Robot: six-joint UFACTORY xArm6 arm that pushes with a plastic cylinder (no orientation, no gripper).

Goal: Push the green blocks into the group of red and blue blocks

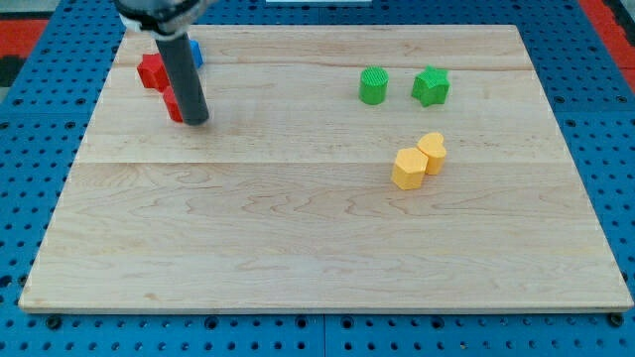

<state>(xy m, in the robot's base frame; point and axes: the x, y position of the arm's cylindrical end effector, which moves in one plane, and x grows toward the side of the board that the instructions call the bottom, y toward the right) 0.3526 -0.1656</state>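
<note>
My tip (195,121), a bare rod with no fingers to open or close, rests near the board's top-left corner beside the red blocks (152,71) and a mostly hidden blue block (196,54). The green cylinder (372,86) and green star (431,86) sit side by side toward the top-right; they look light, rigid and likely to slide easily, best pushed from their right sides.

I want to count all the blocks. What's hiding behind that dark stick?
Behind my rod, whose tip rests on the board, you can see parts of red blocks and a sliver of a blue block. Their covered parts, and the exact count, stay hidden.
</note>
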